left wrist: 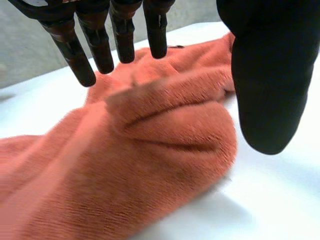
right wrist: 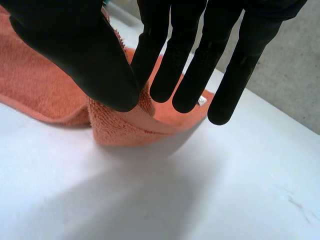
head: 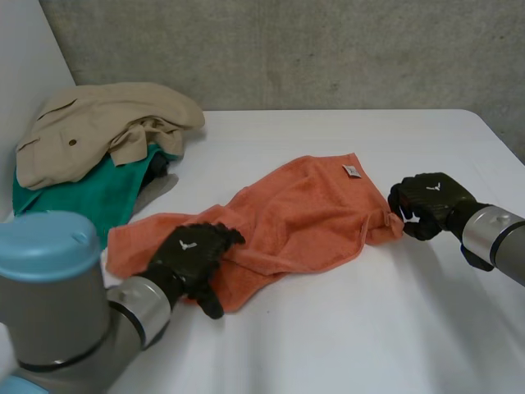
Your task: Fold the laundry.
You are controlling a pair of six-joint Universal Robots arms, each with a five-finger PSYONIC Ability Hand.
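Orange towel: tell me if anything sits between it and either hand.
Nothing visible does. The right hand pinches an edge of the orange towel; the left hand is open over its near fold. The clothes pile lies apart.

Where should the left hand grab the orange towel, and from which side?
Take the orange towel by the raised fold at its near edge, coming from above: it stands proud of the table between the fingers and thumb of the left hand. The right hand pinches the corner at the other end.
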